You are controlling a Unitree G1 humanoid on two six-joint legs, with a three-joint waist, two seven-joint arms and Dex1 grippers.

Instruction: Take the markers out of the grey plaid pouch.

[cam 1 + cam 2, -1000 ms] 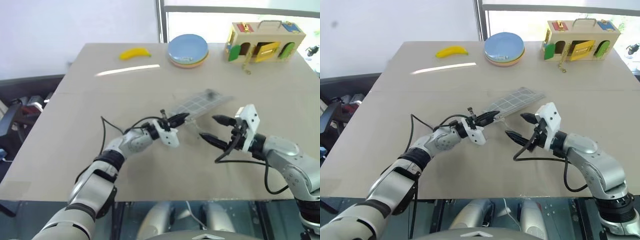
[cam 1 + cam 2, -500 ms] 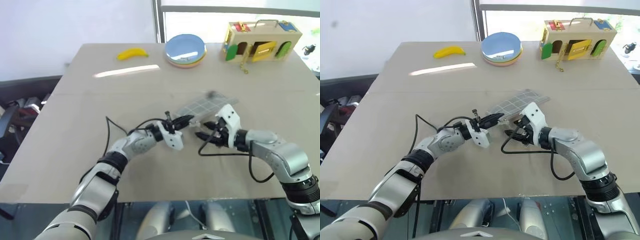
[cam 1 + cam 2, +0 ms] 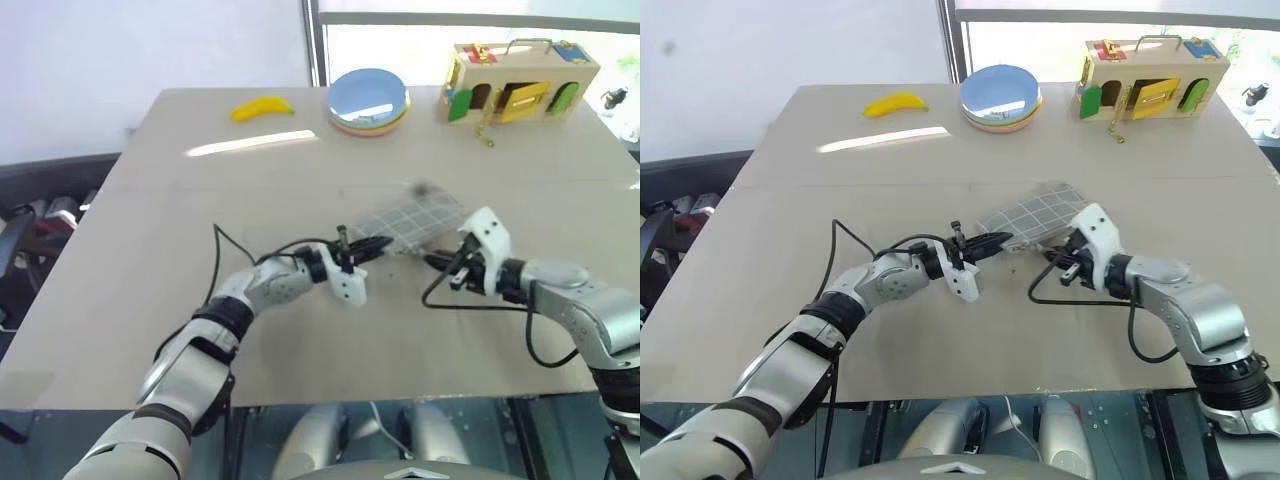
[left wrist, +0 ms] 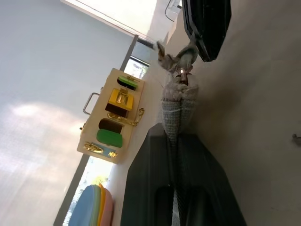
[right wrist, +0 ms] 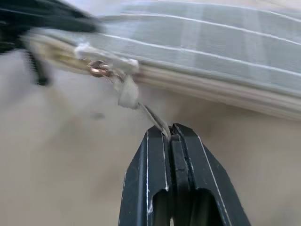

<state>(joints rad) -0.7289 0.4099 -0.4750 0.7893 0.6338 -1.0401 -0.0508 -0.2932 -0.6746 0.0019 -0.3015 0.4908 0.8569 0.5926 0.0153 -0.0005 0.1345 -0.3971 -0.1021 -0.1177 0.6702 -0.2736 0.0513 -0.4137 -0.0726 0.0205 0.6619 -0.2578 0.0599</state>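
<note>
1. A wide tan bench (image 3: 150, 300) has the grey plaid pouch (image 3: 415, 216) above its middle, held up off the surface by the left tool at its near corner.
2. The left tool (image 3: 378, 243) is clenched on the pouch's near corner; in the left wrist view its two black fingers (image 4: 155, 188) press a fold of the grey fabric between them.
3. The right tool (image 5: 170, 134) is clenched on the zipper pull (image 5: 127, 92), a small pale fabric tab; the right wrist view shows a thin end of that tab pinched at the fingertips, just beside the copper-coloured slider ring.
4. The markers are hidden; judging by the task, they lie inside the pouch, which looks zipped shut.
5. The step in hand is likely opening the zip. To do it well, the left tool should hold the corner firm and low while the right tool draws the tab along the line of the zip, not upwards, so the soft pouch stays taut and does not bunch.
6. The grip on the tab is slim and could slip; a slow, steady pull is safer.
7. Far off on the bench sit a banana (image 3: 262, 107), stacked plates (image 3: 369, 100) and a wooden latch box (image 3: 525, 82), well apart from the work.
</note>
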